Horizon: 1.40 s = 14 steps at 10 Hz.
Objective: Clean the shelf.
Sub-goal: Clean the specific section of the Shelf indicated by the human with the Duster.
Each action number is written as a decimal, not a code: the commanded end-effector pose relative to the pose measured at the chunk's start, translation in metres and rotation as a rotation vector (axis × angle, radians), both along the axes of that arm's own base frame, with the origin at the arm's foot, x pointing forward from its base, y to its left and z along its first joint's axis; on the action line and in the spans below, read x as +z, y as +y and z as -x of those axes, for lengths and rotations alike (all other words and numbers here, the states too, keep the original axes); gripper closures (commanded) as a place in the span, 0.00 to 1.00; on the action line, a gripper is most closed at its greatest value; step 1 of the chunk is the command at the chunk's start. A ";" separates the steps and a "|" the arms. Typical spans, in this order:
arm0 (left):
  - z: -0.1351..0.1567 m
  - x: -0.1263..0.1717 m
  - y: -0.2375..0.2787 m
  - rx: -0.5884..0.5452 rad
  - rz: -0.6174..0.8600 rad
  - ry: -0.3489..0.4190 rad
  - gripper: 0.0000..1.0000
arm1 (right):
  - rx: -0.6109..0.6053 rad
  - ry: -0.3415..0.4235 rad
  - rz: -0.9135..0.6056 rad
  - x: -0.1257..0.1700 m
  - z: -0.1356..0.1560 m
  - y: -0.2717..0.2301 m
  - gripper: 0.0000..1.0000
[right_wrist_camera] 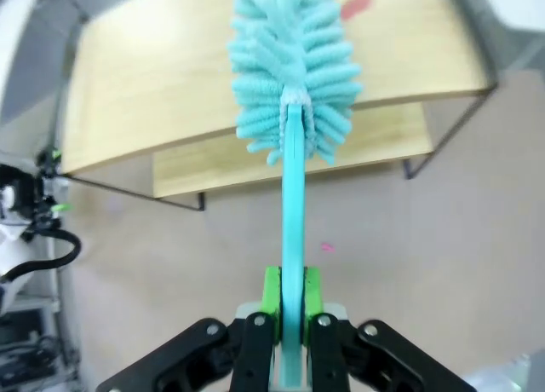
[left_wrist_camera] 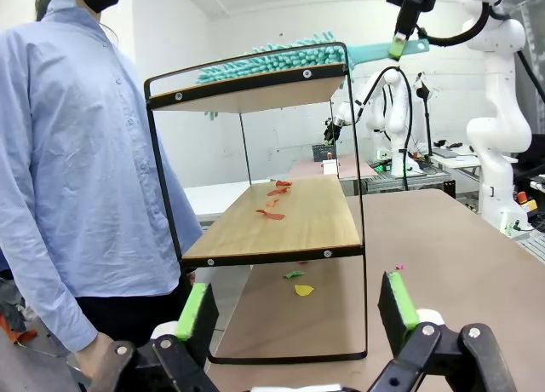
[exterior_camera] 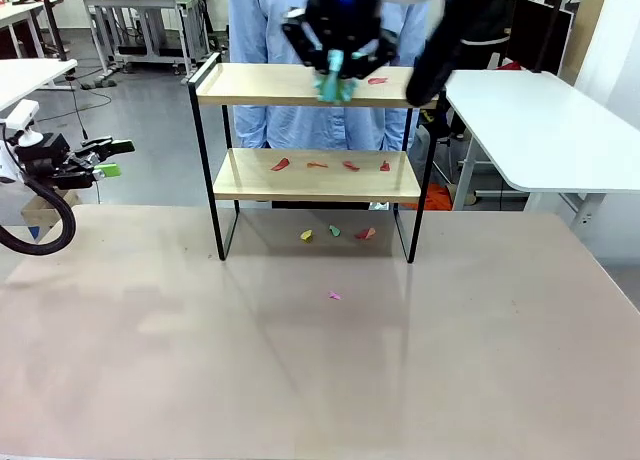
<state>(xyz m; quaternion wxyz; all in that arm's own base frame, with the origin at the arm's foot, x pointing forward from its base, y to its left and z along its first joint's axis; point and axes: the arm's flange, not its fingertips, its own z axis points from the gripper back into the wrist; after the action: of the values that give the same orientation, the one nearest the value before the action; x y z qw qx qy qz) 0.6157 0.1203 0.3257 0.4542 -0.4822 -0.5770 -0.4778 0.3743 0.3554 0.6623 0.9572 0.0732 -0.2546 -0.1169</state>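
Above the shelf, the right gripper is clamping the duster; it should be sweeping flat toward the red scrap.

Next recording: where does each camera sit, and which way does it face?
Front: fixed between the arms, facing across the table at the shelf and person; right pincer holds a duster, left pincer at left edge.
Left wrist: faces the shelf's end; own open fingers below.
Right wrist: looks down the duster onto the top board; own fingers clamp its handle.
Shared: shelf and duster in all three.
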 end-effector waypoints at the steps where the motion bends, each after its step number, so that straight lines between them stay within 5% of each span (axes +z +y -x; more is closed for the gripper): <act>1: 0.002 0.002 -0.001 -0.005 -0.013 -0.016 0.00 | -0.029 -0.012 -0.011 -0.016 0.013 -0.054 0.87; 4: 0.002 0.002 -0.001 -0.005 -0.013 -0.016 0.00 | -0.092 -0.059 0.003 -0.012 0.023 -0.100 0.87; 6: 0.002 0.002 -0.001 -0.005 -0.013 -0.016 0.00 | -0.054 -0.196 -0.021 0.003 0.035 -0.099 0.87; 7: 0.002 0.002 -0.001 -0.005 -0.013 -0.016 0.00 | -0.112 -0.061 0.022 -0.005 0.022 -0.096 0.87; 10: 0.002 0.002 -0.001 -0.005 -0.013 -0.016 0.00 | -0.102 -0.103 0.018 -0.002 0.030 -0.092 0.87; 12: 0.002 0.002 -0.001 -0.005 -0.013 -0.016 0.00 | 0.020 -0.188 -0.063 0.022 0.046 -0.101 0.87; 14: 0.002 0.002 -0.001 -0.005 -0.013 -0.016 0.00 | 0.199 -0.182 -0.126 0.042 0.065 -0.118 0.87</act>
<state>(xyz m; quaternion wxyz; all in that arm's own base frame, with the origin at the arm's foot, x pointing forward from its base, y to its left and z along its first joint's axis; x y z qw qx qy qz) 0.6159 0.1202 0.3258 0.4541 -0.4821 -0.5769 -0.4780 0.3178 0.2595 0.7042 0.9274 0.1238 -0.3421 -0.0868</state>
